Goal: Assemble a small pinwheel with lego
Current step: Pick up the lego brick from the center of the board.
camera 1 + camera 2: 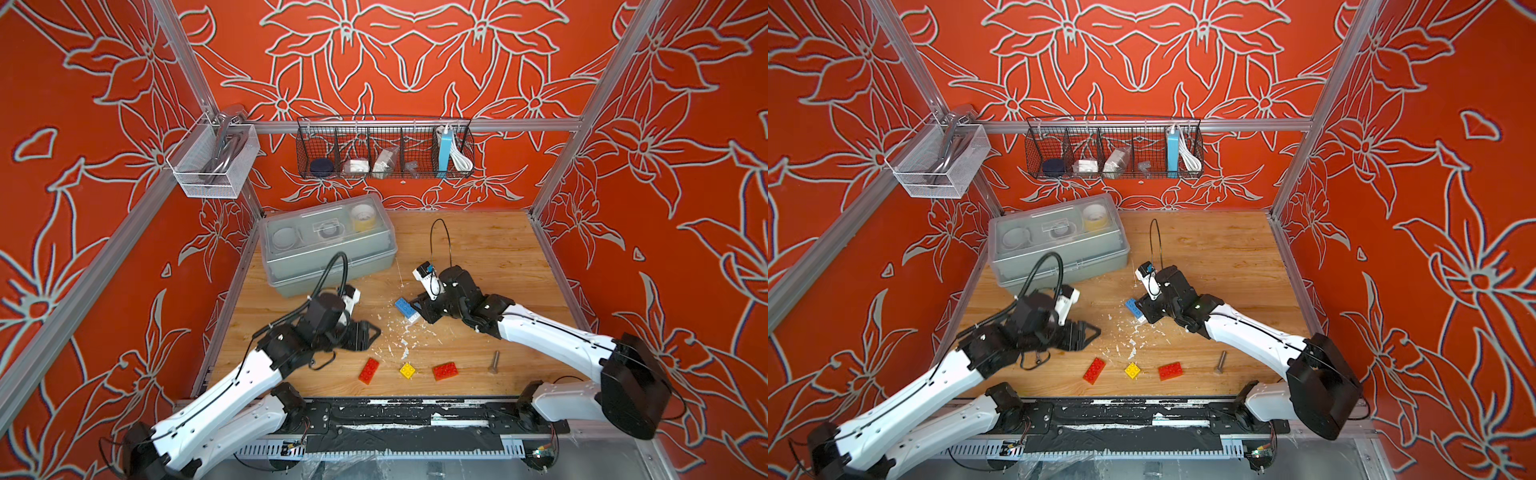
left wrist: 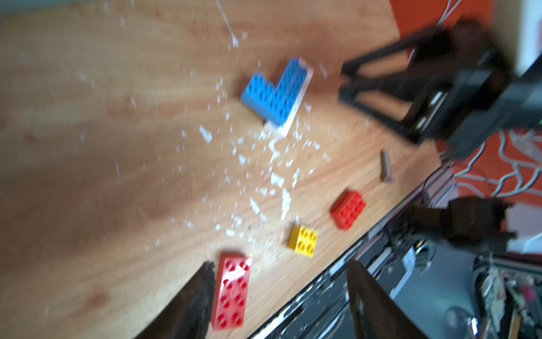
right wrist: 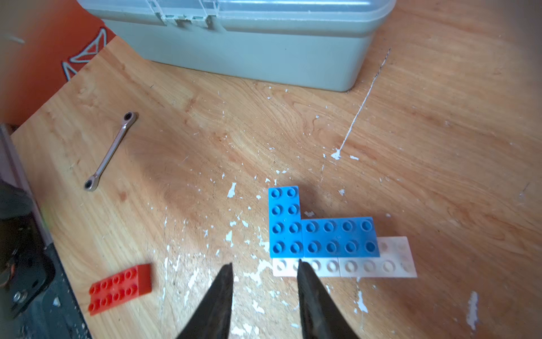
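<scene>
wooden bench [image 1: 478,257] in both top views: the part-built pinwheel [image 1: 405,309], blue over white, sits mid-bench; near the front edge lie a red brick [image 1: 369,370], a yellow brick [image 1: 407,370], a second red brick [image 1: 445,370] and a bolt [image 1: 494,361]. left wrist view, blurred: left fingers [image 2: 193,299] stand apart, empty, the first red brick just beside one. right wrist view: right fingers [image 3: 313,299] stand apart, gripping nothing, one tip overlapping a white brick [image 3: 328,268]; two blue bricks [image 3: 337,237] form an l; a wrench [image 3: 110,151] lies apart, a grey toolbox [image 3: 264,58] beyond.

Grained wood table [image 3: 440,132] flecked with white chips, smooth glossy plastic blue bricks [image 3: 322,237], shiny metal wrench [image 3: 110,152], matt grey plastic box [image 3: 264,50], dull metal bolt [image 1: 494,362].
</scene>
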Robot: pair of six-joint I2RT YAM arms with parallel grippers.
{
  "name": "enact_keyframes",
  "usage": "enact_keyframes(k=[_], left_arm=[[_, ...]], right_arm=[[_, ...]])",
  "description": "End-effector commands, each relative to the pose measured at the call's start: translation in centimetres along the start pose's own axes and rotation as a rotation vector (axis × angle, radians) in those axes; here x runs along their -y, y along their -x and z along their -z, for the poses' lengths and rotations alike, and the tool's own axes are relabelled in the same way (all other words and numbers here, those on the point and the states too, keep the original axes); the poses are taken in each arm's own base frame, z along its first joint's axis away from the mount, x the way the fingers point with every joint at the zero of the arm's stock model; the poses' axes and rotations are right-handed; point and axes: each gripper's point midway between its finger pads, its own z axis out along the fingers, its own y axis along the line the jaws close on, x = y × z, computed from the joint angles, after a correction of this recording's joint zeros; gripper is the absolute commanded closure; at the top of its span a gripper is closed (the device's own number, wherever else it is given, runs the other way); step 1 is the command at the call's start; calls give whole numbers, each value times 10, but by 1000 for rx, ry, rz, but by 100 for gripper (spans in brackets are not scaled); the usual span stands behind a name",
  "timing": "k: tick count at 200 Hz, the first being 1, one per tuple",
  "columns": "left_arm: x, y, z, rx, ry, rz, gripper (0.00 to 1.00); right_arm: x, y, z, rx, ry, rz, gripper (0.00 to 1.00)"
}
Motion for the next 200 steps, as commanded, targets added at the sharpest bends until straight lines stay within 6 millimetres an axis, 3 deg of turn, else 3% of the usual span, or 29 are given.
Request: enact_keyframes(k=[1,39,66,95,119,200], left_arm=[[-19,-22,0,34,59,21,34],[-34,-65,-18,-51,153,-46,31],[-32,-66,-17,-35,219,-169,29],[-28,-81,-37,-79,228,-260,29],[-19,-84,-43,-54,231,-338,30],[-29,-94,-53,-106,304,-328,50]], right_arm=[[3,-28,5,-75,57,-18,60],[5,-36,10,-70,54,-15,61],[7,-45,10,-90,46,-2,61],[10,-50,11,-88,35,-4,61],[13,-52,13,-87,21,6,61],[15,-49,16,-75,10,20,63]])
